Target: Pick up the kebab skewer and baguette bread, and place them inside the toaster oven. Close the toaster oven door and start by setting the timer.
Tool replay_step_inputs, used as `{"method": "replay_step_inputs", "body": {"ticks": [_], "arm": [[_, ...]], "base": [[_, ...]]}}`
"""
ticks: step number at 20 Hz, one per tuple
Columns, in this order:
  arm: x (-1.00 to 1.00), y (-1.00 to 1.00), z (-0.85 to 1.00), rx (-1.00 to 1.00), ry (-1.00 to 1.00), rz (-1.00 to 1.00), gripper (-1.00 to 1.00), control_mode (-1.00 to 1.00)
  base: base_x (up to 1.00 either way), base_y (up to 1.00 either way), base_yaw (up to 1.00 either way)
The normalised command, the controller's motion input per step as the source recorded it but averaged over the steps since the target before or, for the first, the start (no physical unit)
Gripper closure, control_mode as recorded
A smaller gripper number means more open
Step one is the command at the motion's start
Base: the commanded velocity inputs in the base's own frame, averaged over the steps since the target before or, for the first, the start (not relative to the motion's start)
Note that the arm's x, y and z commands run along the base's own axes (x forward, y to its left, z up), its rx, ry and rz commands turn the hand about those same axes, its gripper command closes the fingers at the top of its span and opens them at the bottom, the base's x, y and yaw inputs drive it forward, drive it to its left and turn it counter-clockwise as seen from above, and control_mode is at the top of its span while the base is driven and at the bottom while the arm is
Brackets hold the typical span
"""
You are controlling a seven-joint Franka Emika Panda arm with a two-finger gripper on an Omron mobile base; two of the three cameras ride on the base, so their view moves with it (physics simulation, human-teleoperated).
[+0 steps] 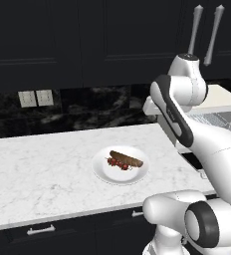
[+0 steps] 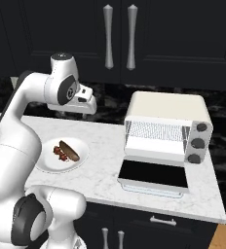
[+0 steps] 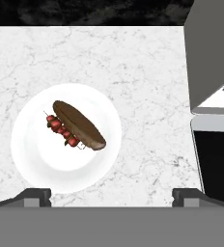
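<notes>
On a white plate lie the baguette bread, a dark brown loaf, and the kebab skewer with red chunks, pressed against the loaf's side. Both also show in the left base view as bread and skewer. My gripper hangs open and empty high above the counter, just off the plate's edge. The cream toaster oven stands to the right, its door folded down flat, its wire rack bare.
Three dark knobs sit on the oven's right panel. White marble counter spreads left of the plate. Dark cabinets with silver handles hang above. The counter's front edge is close to the open door.
</notes>
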Motion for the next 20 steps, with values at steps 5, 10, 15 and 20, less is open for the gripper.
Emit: {"method": "replay_step_inputs", "body": {"ticks": [5, 10, 15, 20], "arm": [[0.0, 0.0, 0.0, 0.0, 0.0, 0.0, -1.0, 1.0], [0.0, 0.0, 0.0, 0.0, 0.0, 0.0, -1.0, 1.0], [0.0, 0.0, 0.0, 0.0, 0.0, 0.0, -1.0, 1.0], [0.0, 0.0, 0.0, 0.0, 0.0, 0.0, -1.0, -1.0]], "base": [[0.0, 0.0, 0.0], [0.0, 0.0, 0.0], [0.0, 0.0, 0.0], [0.0, 0.0, 0.0]]}}
